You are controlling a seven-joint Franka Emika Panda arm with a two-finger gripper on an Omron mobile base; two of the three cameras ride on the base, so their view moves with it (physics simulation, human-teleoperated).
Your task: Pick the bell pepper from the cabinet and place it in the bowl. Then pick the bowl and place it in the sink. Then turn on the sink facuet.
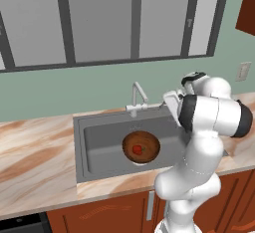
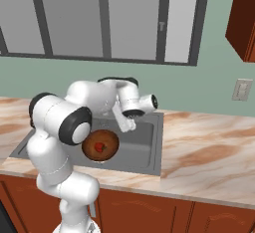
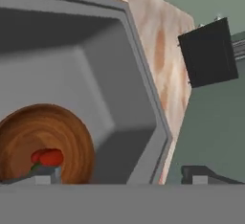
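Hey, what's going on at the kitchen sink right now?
The bowl sits in the sink with the bell pepper inside it. The robot's hand is open, holding nothing, up above the basin by its right rim. The sink faucet is untouched, and no water is visibly running, so turning it on remains.

The bell pepper [image 1: 137, 149] lies in the bowl [image 1: 148, 141] inside the sink [image 1: 99, 142].
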